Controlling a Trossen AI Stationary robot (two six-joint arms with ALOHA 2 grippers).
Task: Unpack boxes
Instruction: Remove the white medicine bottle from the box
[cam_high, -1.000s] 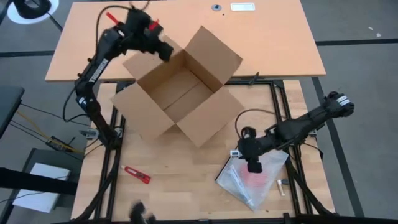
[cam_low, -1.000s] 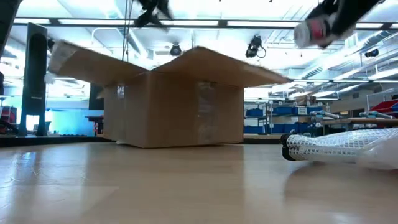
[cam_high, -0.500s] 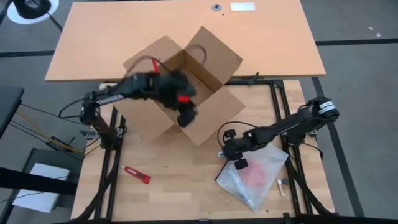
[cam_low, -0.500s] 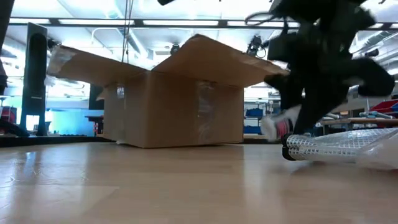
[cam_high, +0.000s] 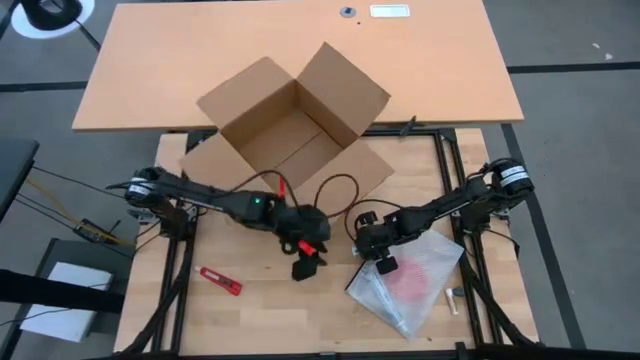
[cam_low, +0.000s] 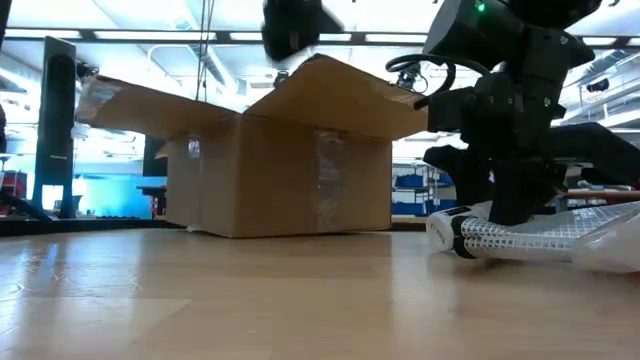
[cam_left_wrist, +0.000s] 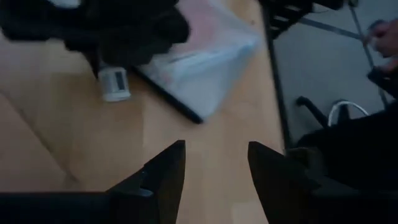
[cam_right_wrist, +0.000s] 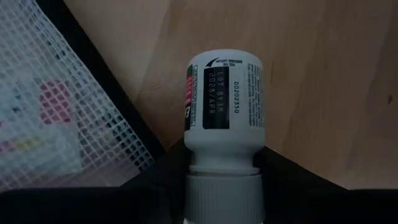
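From above, the box (cam_high: 290, 140) sits at the far edge of the worktop with all four flaps folded out, and the part of its floor that shows is bare. One mesh bag (cam_high: 410, 282) lies near the right front corner, so I judge at least that item is already out. The right gripper (cam_high: 386, 263) hangs just at the bag's far-left edge, pinching a white bottle. The left gripper (cam_high: 304, 266) is over the bare middle of the worktop, just in front of the box. One red tool (cam_high: 218, 281) lies toward the front left, and one small pale piece (cam_high: 453, 297) rests by the right edge.

At table height, one box (cam_low: 280, 155) stands at the back, and one bag (cam_low: 545, 235) lies to the right with a dark arm above it.

Past the left wrist, the left gripper's fingers (cam_left_wrist: 166, 171) stand spread with nothing between them, over bare wood; the bag (cam_left_wrist: 196, 59) and bottle (cam_left_wrist: 114, 83) lie ahead.

Past the right wrist, one white bottle (cam_right_wrist: 224, 106) is clamped at its cap end, touching or just beside the bag (cam_right_wrist: 56, 106).

Setting this bottle down seems the step in hand; whether anything is left in the box, I cannot tell, since its walls hide part of the floor.
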